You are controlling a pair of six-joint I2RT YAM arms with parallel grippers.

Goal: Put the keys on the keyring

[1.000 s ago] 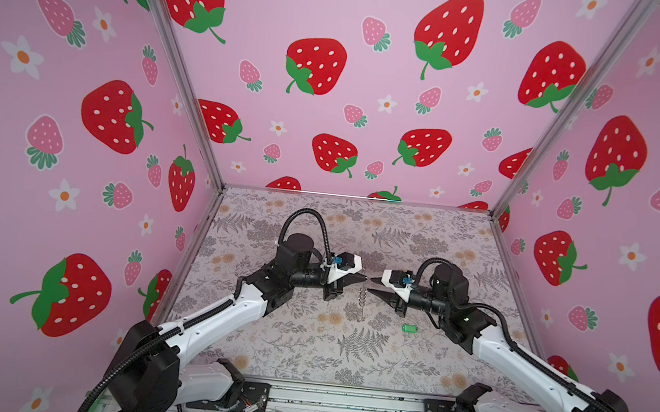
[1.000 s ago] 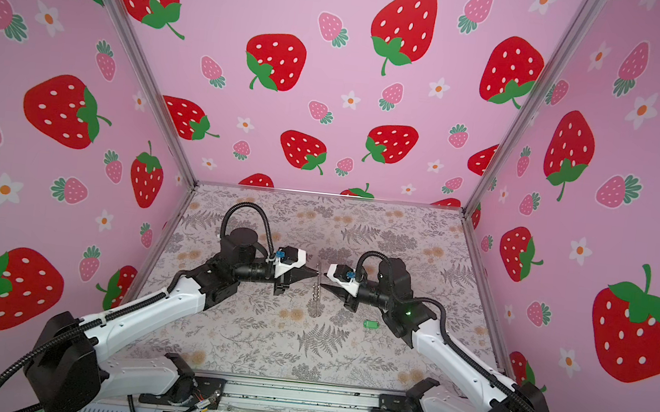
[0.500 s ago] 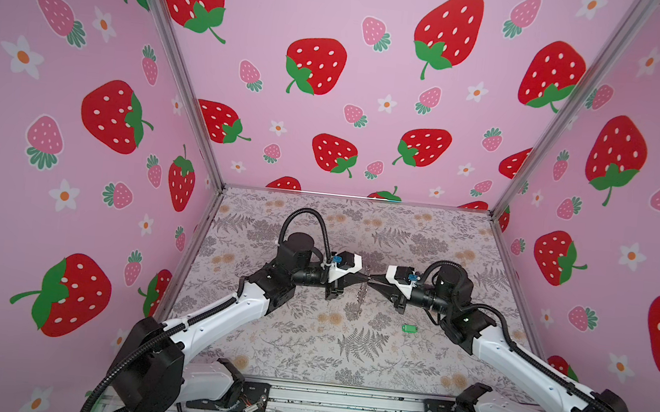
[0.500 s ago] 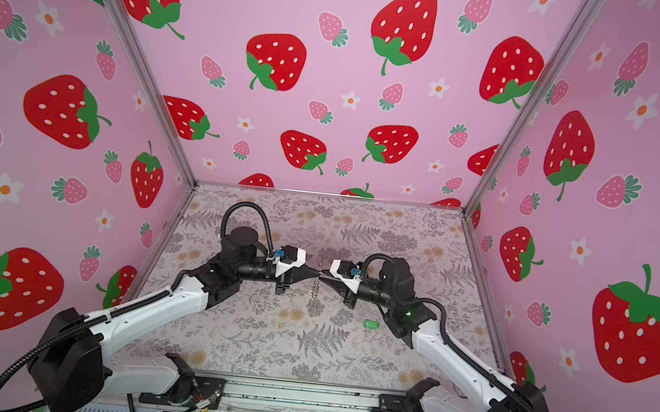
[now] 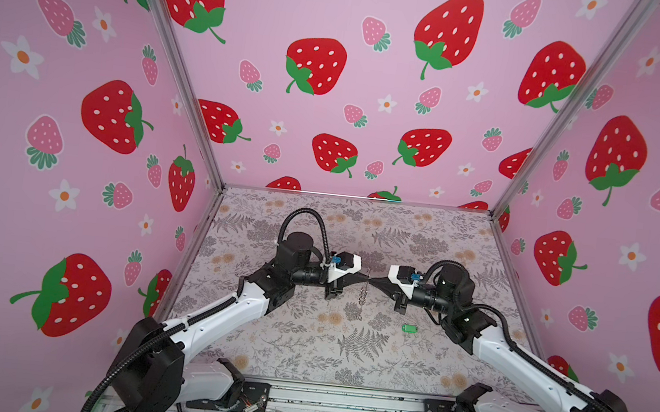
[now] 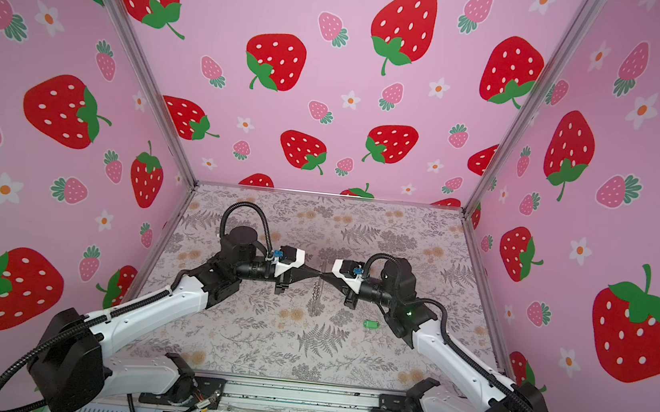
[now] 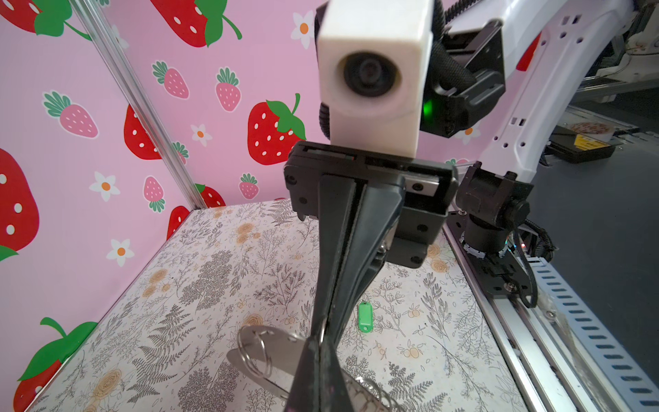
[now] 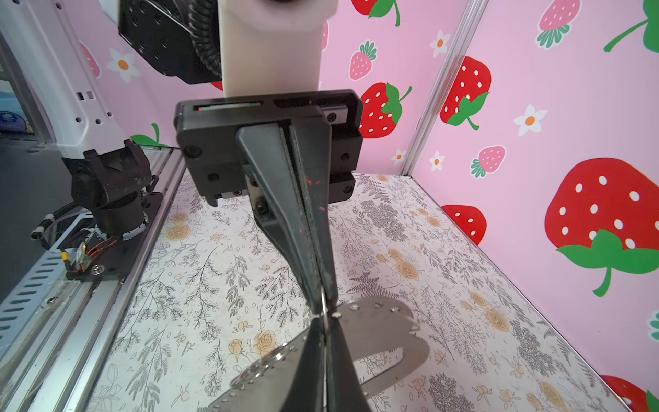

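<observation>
Keyring [image 5: 362,298] hung clear of the floral surface [image 5: 304,350], edge-on in both top views. Left jaws were pressed together on its strap. Right jaws met them tip to tip, pinching a small ring at the strap's edge. Likely reason: one arm steadied while the other worked a ring. Green key tag [image 5: 410,328] lay on the surface near the right arm, untouched. A second earlier the right jaws stood spread, short of the keyring.

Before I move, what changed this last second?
The right gripper moved up a little and its jaws closed on a ring of the flat grey curved keyring strap. The left gripper stayed shut on that strap; the small green plastic key tag did not move.
</observation>
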